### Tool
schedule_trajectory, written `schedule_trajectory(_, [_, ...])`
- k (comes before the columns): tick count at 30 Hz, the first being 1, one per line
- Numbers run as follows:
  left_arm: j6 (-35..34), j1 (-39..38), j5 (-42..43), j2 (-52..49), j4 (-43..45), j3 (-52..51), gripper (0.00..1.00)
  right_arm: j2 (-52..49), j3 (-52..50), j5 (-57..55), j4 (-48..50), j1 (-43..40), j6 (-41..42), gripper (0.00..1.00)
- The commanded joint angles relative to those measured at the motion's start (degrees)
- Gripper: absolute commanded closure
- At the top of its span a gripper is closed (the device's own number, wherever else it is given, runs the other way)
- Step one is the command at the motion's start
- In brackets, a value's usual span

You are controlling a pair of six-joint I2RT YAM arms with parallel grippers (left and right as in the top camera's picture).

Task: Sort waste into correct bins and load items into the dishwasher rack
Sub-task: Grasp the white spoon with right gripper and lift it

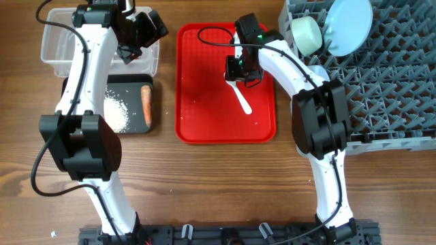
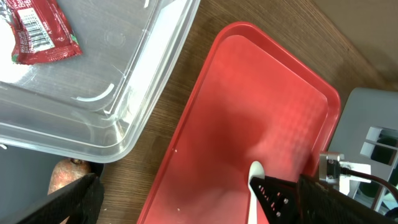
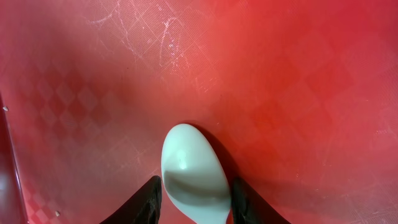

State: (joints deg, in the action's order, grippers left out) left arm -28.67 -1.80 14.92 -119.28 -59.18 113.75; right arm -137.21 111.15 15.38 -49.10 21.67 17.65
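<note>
The white spoon (image 3: 193, 177) fills the near edge of the right wrist view, its bowl facing up on the red tray (image 3: 280, 74), with the right gripper (image 3: 196, 186) low over it and one black finger (image 3: 146, 202) at each side of the bowl. The jaws stand partly closed around it, but whether they already pinch it or merely flank it cannot be told. From overhead the handle runs toward the near right of the tray and looks flat on the surface. The step in hand appears to be picking up this spoon. It would likely go best with the bowl centred between the fingers, a firm squeeze on the rounded plastic, and a straight lift so the handle clears the tray's rim before swinging right. On the near left the black tray (image 1: 129, 88) holds white rice (image 1: 116, 112) and the carrot (image 1: 146, 101). Beyond it the left gripper (image 1: 139, 30) hangs spread wide and empty over the right edge of the clear tub (image 1: 61, 41), with the red wrapper (image 2: 40, 31) further inside. Far right, the dishwasher rack (image 1: 388, 88) already holds the blue plate (image 1: 347, 26) and a pale green bowl (image 1: 305, 34).
</note>
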Motion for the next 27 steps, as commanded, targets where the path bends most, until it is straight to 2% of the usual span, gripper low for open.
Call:
schedule_trajectory(1, [-0.5,0.1,0.9,2.3,0.0,0.7,0.00,-4.0,-1.0,-3.3,0.1,0.3,-1.0,0.62])
schedule_trajectory(3, [-0.5,0.1,0.9,2.3,0.0,0.7,0.00,-4.0,-1.0,-3.3,0.1,0.3,-1.0,0.65])
schedule_trajectory(7, [-0.5,0.1,0.9,2.3,0.0,0.7,0.00,-4.0,-1.0,-3.3,-0.2,0.4,-1.0,0.81])
schedule_trajectory(14, [-0.5,0.1,0.9,2.3,0.0,0.7,0.00,-4.0,-1.0,-3.3,-0.9,0.4,-0.9,0.87])
schedule_trajectory(18, [-0.5,0.1,0.9,2.3,0.0,0.7,0.00,-3.9,-0.8,-2.0,-1.5,0.3,0.4,0.96])
schedule_trajectory(23, [-0.5,0.1,0.9,2.3,0.0,0.7,0.00,-1.4,1.2,-0.8,-3.3,-0.5,0.3,0.96])
schedule_trajectory(27, [-0.5,0.1,0.9,2.3,0.0,0.7,0.00,4.4,1.2,-1.7,-4.4,-1.4,-1.5,0.96])
